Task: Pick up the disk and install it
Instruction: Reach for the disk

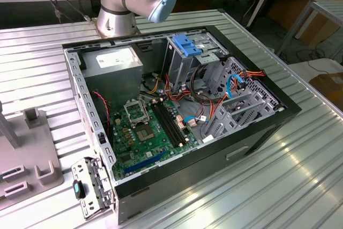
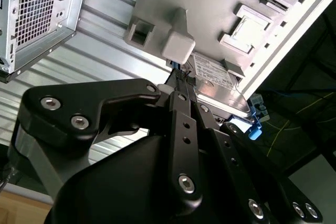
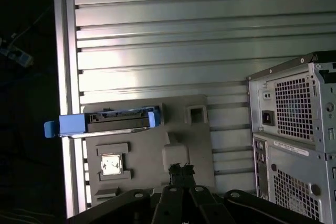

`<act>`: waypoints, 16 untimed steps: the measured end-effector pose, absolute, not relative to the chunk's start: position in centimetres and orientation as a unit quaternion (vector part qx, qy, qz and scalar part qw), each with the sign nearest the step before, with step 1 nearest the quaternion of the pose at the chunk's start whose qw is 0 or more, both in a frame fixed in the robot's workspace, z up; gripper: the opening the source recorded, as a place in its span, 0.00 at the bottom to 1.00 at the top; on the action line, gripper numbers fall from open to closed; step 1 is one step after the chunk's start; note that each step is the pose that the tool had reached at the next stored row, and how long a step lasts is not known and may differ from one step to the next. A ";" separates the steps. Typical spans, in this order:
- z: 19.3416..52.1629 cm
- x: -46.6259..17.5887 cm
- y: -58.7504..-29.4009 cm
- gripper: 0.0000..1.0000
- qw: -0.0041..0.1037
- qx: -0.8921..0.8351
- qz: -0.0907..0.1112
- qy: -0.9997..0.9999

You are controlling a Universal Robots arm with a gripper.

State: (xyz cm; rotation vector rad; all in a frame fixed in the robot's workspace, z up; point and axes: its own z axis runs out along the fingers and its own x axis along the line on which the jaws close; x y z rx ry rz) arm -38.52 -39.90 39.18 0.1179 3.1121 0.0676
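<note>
The disk [image 3: 116, 123] stands on edge in a slot of the grey fixture plate [image 3: 184, 135], its light-blue bracket [image 3: 71, 124] reaching toward the table's edge. In the second wrist view the disk [image 2: 218, 85] shows its labelled grey face just beyond my fingertips. My gripper [image 3: 181, 170] hangs above the plate beside a raised grey block [image 2: 178, 43]. Its fingers are together with nothing between them, a short way from the disk. The same fixture plate [image 1: 24, 154] lies at the exterior view's left.
The open computer case [image 1: 177, 111] lies on the ribbed metal table [image 1: 300, 170], holding the power-supply box [image 1: 112, 63] and the drive cage with blue latch [image 1: 187, 44]. The case's rear panel [image 3: 294, 129] stands close to the fixture. The table's edge [image 3: 60, 77] runs right by the disk.
</note>
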 end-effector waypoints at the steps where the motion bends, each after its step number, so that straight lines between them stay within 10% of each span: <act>1: 39.2 -38.7 -39.9 0.11 0.013 0.038 0.022 0.999; 16: 39.2 -40.4 -39.9 0.11 0.013 0.038 0.022 0.999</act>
